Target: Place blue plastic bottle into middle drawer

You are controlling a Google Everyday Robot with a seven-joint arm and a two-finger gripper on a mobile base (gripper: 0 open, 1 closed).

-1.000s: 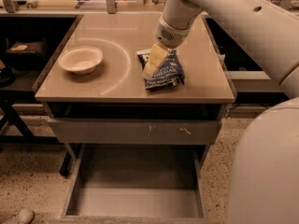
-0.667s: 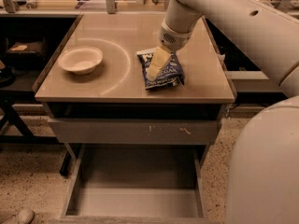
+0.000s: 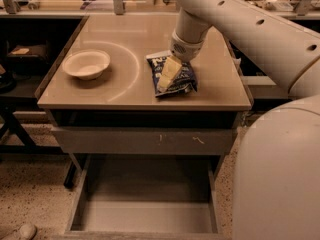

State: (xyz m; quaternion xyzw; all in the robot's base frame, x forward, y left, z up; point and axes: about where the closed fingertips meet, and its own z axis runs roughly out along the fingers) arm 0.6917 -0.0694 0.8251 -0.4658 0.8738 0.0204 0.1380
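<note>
Camera view looks down on a tan counter (image 3: 125, 39) with an open drawer below it. The blue chip bag (image 3: 187, 79), crinkly and dark with white lettering, lies flat on the counter right of centre, near the front edge. The hand (image 3: 168, 75) at the end of the white arm (image 3: 250, 29) reaches down from the upper right and rests on top of the bag, its pale tip covering the middle of the bag. Whether the hand grips the bag or only touches it, I cannot tell.

A white bowl (image 3: 86, 64) sits upright on the left part of the counter, well apart from the bag, showing only its pale inside. Under the counter is a closed grey drawer front (image 3: 125, 140) with pale scratches. Beneath that, the middle drawer (image 3: 145, 216) is pulled out toward the camera, its low side walls and plain flat grey floor in full view. The bag is on the counter, not in the drawer.
</note>
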